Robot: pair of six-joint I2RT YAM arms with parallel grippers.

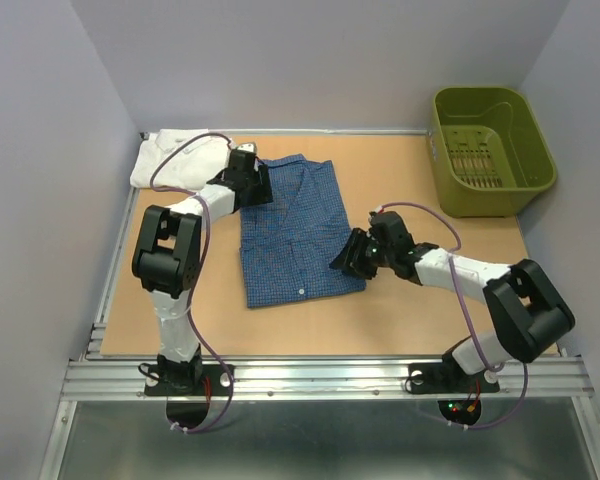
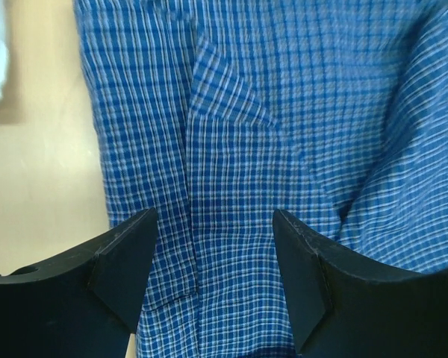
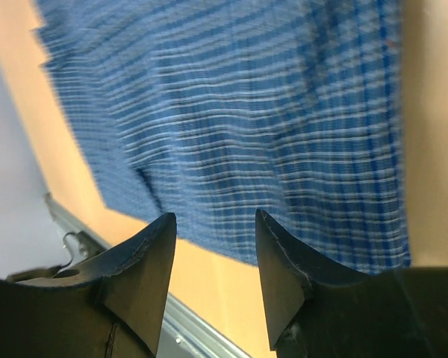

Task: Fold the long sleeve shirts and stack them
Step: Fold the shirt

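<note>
Since the blue shirt (image 1: 295, 235) already lies flat on the table as a rough rectangle, we reckon we're about halfway. Left fingers (image 2: 123, 261) hover apart over its collar end, and right fingers (image 3: 142, 261) are apart at its near right edge, gripping nothing. The white shirt (image 1: 175, 158) sits folded just off its far left corner, not yet stacked.

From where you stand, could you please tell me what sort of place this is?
Likely a robot lab test cell: plain walls enclose a wooden table, two bolted arms, an olive-green basket.
</note>
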